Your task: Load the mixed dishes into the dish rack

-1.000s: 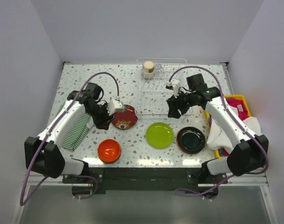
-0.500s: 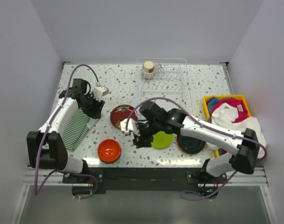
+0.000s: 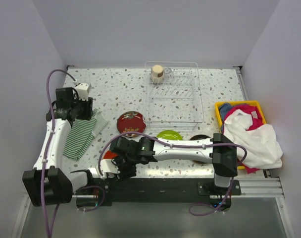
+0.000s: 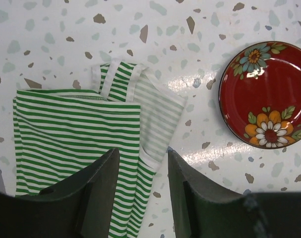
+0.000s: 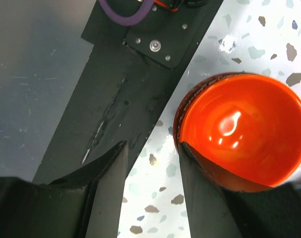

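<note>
Glossy orange bowl, dark-edged, just beside right gripper, jaws apart and empty; left gripper likewise parted above green-striped cloth.

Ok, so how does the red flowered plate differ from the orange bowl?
The red plate is shallow and painted with flowers; the orange bowl is deep, plain and glossy. The plate lies mid-table, beside the near left corner of the dish rack; the bowl sits at the near edge of the table. Both are round, upright, empty and not yet in the rack.
</note>
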